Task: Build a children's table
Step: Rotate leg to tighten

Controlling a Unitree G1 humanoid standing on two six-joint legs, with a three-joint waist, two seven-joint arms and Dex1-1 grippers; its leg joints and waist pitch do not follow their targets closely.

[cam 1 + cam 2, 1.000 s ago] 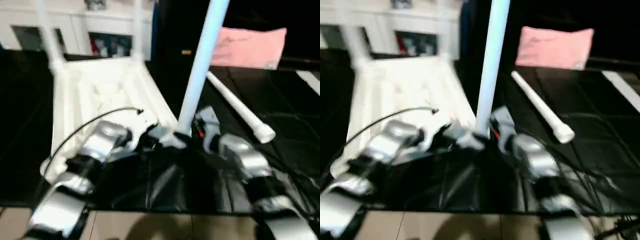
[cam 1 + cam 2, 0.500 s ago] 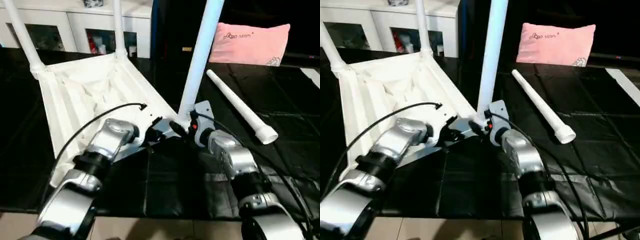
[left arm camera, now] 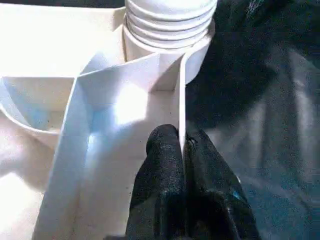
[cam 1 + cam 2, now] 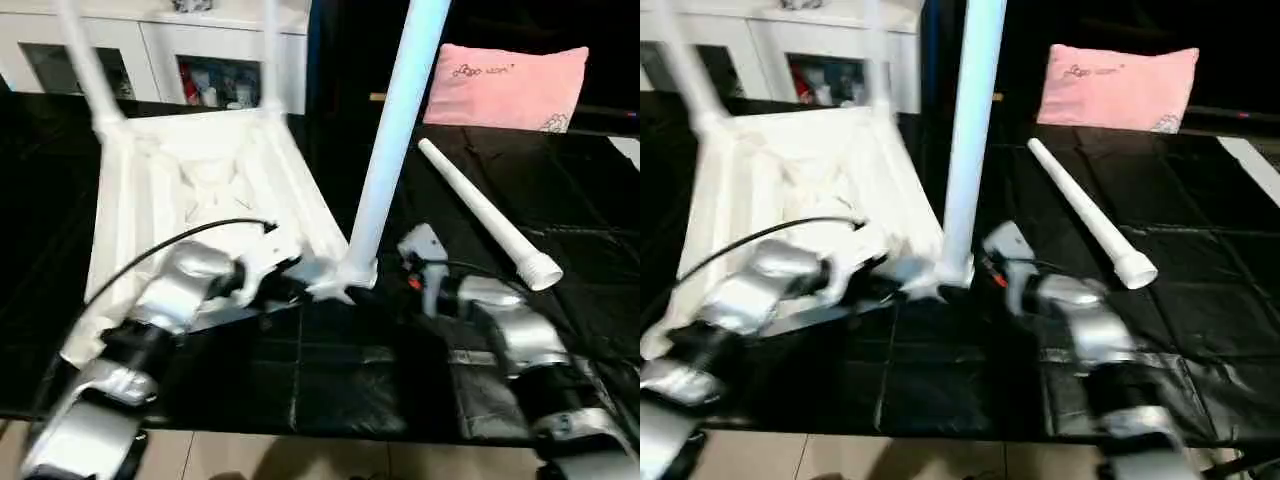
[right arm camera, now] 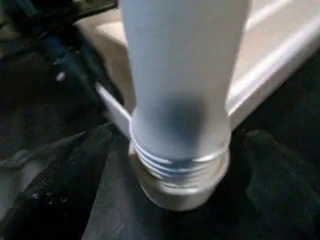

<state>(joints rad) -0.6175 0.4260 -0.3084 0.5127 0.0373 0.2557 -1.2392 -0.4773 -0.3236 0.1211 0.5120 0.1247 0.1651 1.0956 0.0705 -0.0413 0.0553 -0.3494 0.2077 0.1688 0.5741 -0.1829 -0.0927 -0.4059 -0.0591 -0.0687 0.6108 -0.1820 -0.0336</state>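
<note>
The white tabletop [image 4: 190,180] lies upside down on black cloth, ribs up. Two legs [image 4: 85,60] stand in its far corners. A third leg [image 4: 395,130] stands in the near right corner socket [image 3: 170,45], its threads showing above the socket rim [image 5: 180,165]. Another leg [image 4: 485,215] lies loose on the cloth to the right. My left gripper [image 3: 182,150] is shut on the tabletop's thin rim wall just beside that socket, and it also shows under the near corner [image 4: 285,290]. My right gripper [image 4: 415,290] hangs a little to the right of the standing leg's base, its open fingers reaching around it.
A pink pillow [image 4: 505,85] rests at the back right. A white glass-door cabinet [image 4: 160,50] stands behind the tabletop. The black cloth [image 4: 350,380] ends at a front edge, with tan floor [image 4: 300,460] below it.
My right gripper has drawn back to the right. My left gripper stays on the rim. The head camera has barely shifted.
</note>
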